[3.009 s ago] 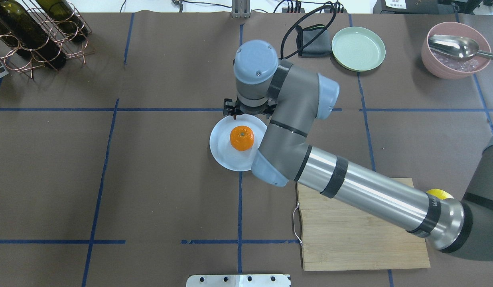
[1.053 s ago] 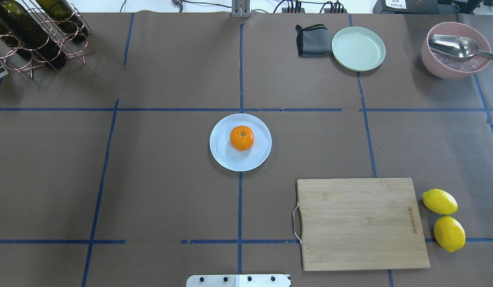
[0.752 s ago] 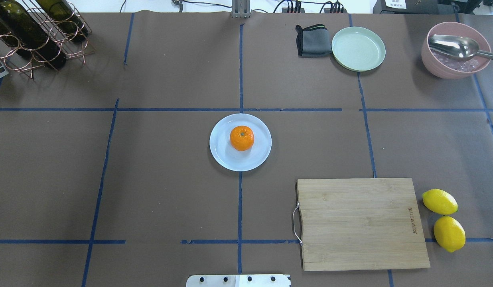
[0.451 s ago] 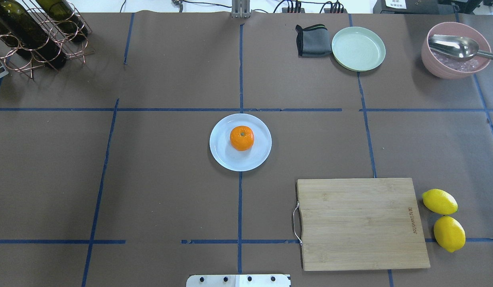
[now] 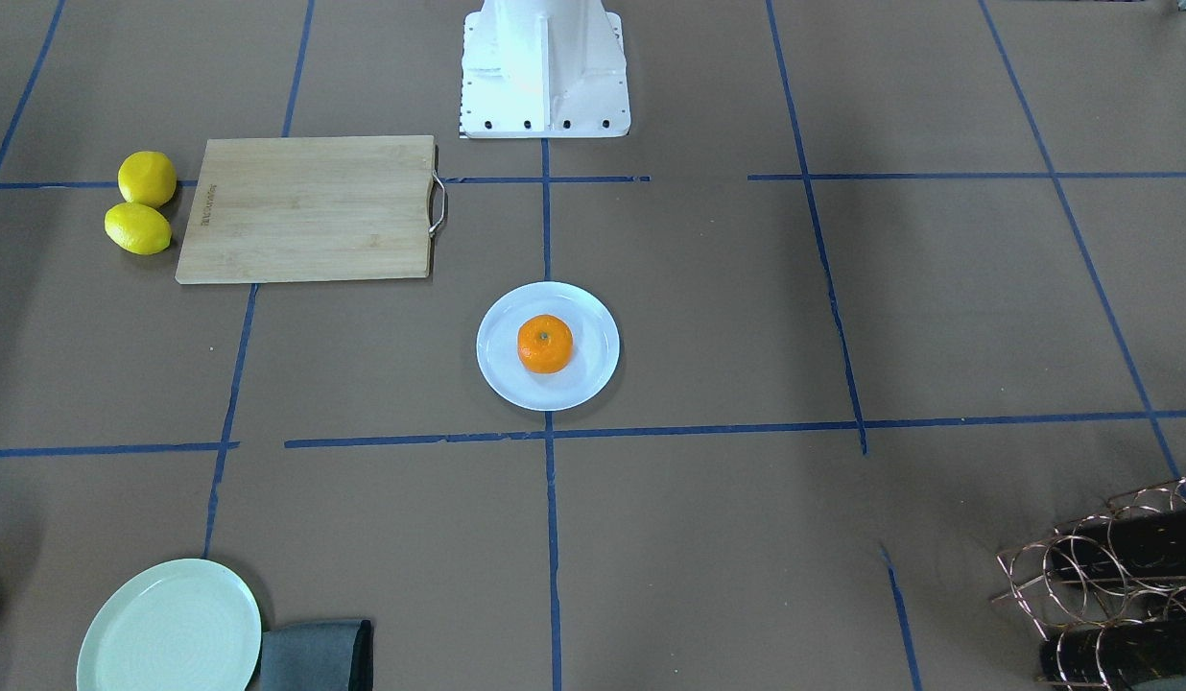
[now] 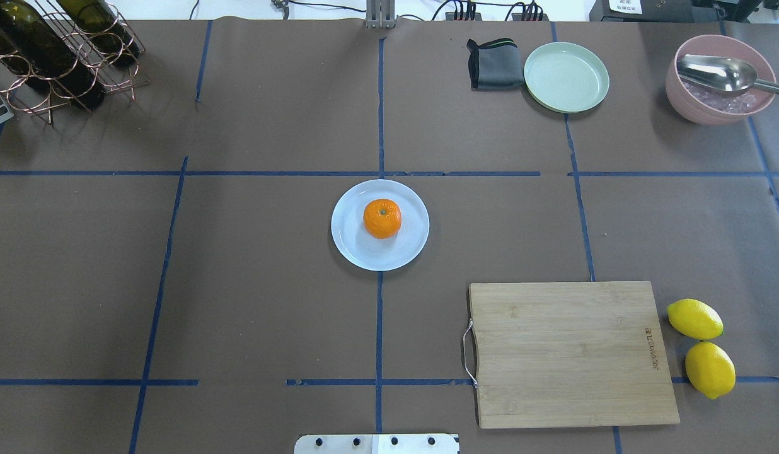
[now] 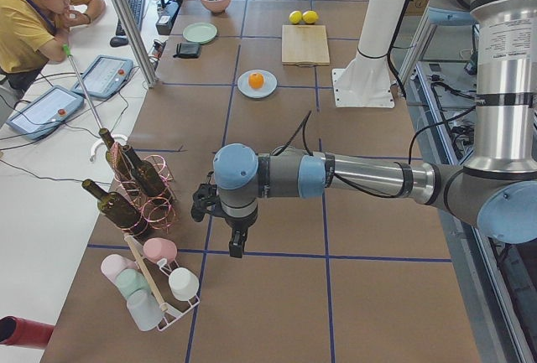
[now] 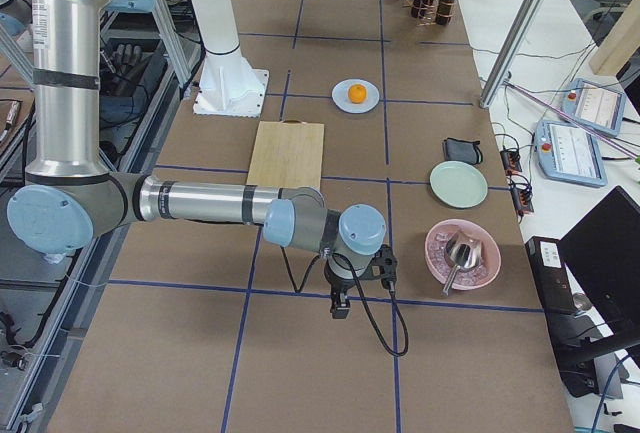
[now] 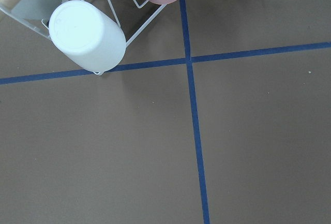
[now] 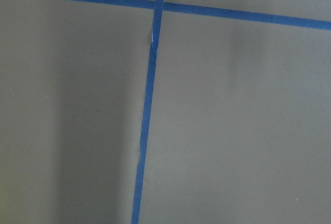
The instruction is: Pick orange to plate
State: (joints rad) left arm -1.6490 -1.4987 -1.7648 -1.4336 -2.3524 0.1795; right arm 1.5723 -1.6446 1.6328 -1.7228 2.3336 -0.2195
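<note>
The orange [image 6: 382, 219] sits in the middle of the white plate [image 6: 355, 252] at the table's centre, also seen from the front as the orange [image 5: 544, 344] on the plate [image 5: 593, 376]. Nothing touches either. Neither gripper shows in the overhead or front view. My left gripper [image 7: 234, 246] hangs over the table's left end beside the racks, far from the plate. My right gripper [image 8: 340, 306] hangs over the right end near the pink bowl. I cannot tell whether either is open or shut. Both wrist views show brown paper and blue tape, the left one also part of the cup rack.
A bamboo cutting board [image 6: 572, 353] lies near right, with two lemons [image 6: 701, 347] beside it. A pale green plate [image 6: 566, 77], a grey cloth [image 6: 493, 64] and a pink bowl with a spoon [image 6: 720, 79] stand far right. A wine rack [image 6: 55, 53] stands far left, and a cup rack [image 7: 155, 283] beyond the left gripper.
Three seconds ago my right arm reached over the plate; it has since pulled back out of the overhead view. The orange and plate have not moved in the last second.
</note>
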